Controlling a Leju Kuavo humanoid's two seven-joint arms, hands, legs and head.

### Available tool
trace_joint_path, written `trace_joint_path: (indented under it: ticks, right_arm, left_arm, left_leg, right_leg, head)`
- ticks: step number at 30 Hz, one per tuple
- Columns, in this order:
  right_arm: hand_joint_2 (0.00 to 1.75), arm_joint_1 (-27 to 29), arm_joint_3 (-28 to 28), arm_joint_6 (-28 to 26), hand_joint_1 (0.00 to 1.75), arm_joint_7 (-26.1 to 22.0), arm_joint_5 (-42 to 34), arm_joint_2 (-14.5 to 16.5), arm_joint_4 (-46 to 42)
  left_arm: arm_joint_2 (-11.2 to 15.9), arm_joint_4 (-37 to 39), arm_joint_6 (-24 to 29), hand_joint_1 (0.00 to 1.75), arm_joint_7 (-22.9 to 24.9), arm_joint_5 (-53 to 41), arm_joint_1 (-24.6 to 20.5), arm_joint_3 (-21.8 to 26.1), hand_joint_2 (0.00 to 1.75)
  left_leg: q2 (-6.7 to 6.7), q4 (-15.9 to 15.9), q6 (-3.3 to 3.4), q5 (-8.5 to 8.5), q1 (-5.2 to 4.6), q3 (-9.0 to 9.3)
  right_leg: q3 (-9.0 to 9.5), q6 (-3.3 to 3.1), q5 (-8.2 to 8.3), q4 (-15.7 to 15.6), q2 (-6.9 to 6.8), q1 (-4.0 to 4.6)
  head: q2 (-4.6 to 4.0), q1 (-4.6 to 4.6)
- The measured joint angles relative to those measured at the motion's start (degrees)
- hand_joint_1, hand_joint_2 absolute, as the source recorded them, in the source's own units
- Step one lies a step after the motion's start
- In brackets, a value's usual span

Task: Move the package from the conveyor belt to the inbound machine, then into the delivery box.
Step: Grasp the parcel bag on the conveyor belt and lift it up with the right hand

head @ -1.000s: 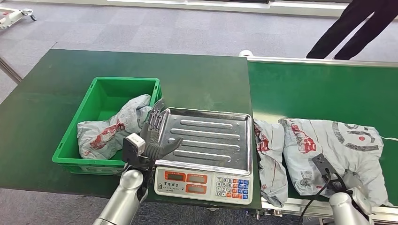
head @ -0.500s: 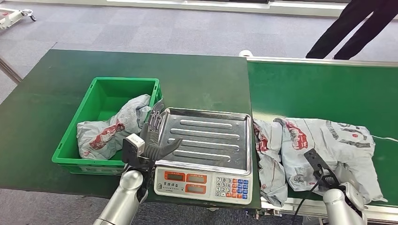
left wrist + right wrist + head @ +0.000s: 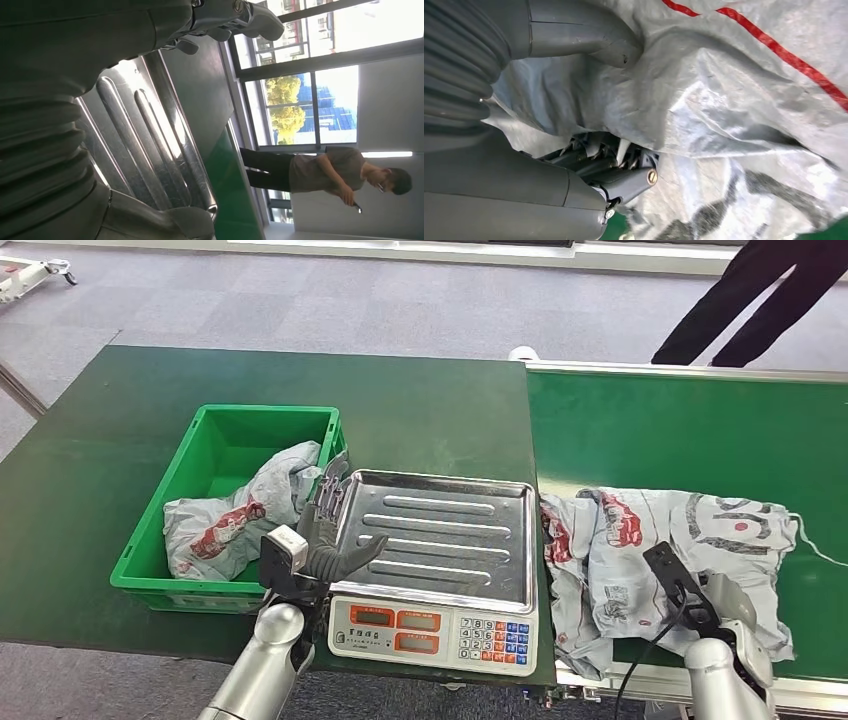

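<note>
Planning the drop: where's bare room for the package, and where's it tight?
Free: the scale pan, bare steel; the green bin's far half; the table behind both. Crowded: the bin's near half under a grey bag, and the belt edge where the right hand grips the package.

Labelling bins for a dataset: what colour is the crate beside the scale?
Green crate, clearest in the head view.

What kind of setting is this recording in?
Probably a parcel-sorting or logistics test station indoors: a green conveyor belt carries a grey courier bag, an electronic weighing scale sits beside it, and a green crate holds another bag.
</note>
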Motion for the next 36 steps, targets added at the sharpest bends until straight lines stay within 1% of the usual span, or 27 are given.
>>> trace_joint_path:
  ticks: [7,15,18,26,27,30,32,34,36]
  right_arm:
    - [1.75,2.24,1.63,0.97,1.75,-0.44,-1.37,0.84,-5.08]
    - [1.75,2.94,2.02,1.31,1.75,-0.4,-1.78,1.21,-6.93]
    - [1.75,3.34,2.03,0.53,1.75,-1.56,-2.53,1.24,-7.59]
    - [1.75,4.95,2.02,-7.05,1.75,-7.33,-6.07,1.6,-12.2]
    - [1.75,5.42,2.02,-8.76,1.75,-9.04,-7.21,1.78,-13.3]
    - [1.75,7.09,1.98,-15.47,1.75,-16.08,-11.66,2.76,-18.58]
    - [1.75,8.25,1.95,-19.63,1.75,-19.94,-12.88,3.43,-22.65]
    - [1.75,9.37,1.94,-23.59,1.75,-22.63,-12.55,4.17,-26.68]
    - [1.75,10.23,1.94,-26.28,1.75,-24.14,-12.22,4.92,-30.1]
  left_arm:
    - [0.08,-0.32,0.01,0.0,-0.02,0.0,0.1,0.0,1.75]
    - [0.1,-0.32,0.01,0.0,-0.02,0.0,0.1,0.0,1.75]
    - [0.1,-0.39,0.01,0.0,-0.01,0.0,0.19,0.0,1.75]
    - [0.18,-1.7,0.01,0.0,-0.01,0.01,1.24,0.01,1.75]
    - [0.19,-1.93,0.01,0.0,-0.01,0.04,1.39,0.01,1.75]
    - [0.22,-2.48,0.01,0.0,-0.02,0.2,1.75,0.0,1.75]
    - [0.23,-2.63,0.0,0.0,-0.02,0.38,1.75,0.0,1.75]
    - [0.22,-2.7,0.01,0.0,-0.02,0.57,1.74,0.0,1.75]
    - [0.21,-2.72,0.01,0.0,-0.02,0.66,1.73,0.0,1.75]
  left_leg:
    - [0.01,0.0,0.0,0.0,0.0,-0.01]
    - [0.0,0.0,0.0,0.0,0.0,0.0]
    - [0.0,0.0,0.0,0.0,0.0,-0.01]
    - [-0.01,0.0,0.0,-0.01,0.0,-0.03]
    - [-0.02,0.0,0.0,0.0,0.0,-0.04]
    - [-0.01,0.0,0.0,-0.01,0.0,-0.04]
    - [-0.01,0.0,0.0,-0.01,0.0,-0.05]
    - [-0.01,-0.01,0.0,-0.01,0.0,-0.05]
    - [0.01,-0.01,0.0,-0.01,0.0,-0.04]
  right_leg:
    - [0.0,0.0,0.0,0.0,0.01,0.0]
    - [0.0,0.0,0.0,0.0,0.0,-0.01]
    - [-0.01,0.0,0.0,0.0,0.0,-0.01]
    - [-0.03,0.0,-0.01,0.0,-0.01,-0.01]
    - [-0.03,0.0,-0.01,0.0,-0.01,-0.01]
    - [-0.06,0.0,-0.01,0.0,-0.01,-0.01]
    - [-0.07,0.0,-0.01,0.0,0.0,-0.01]
    - [-0.08,0.0,-0.02,0.0,0.0,0.0]
    - [-0.08,-0.01,-0.02,0.0,0.01,0.0]
  head:
    - [0.0,0.0]
    - [0.0,0.0]
    - [0.0,0.0]
    - [0.0,0.0]
    - [0.0,0.0]
    - [0.0,-0.01]
    - [0.0,-0.01]
    - [0.0,-0.01]
    - [0.0,-0.01]
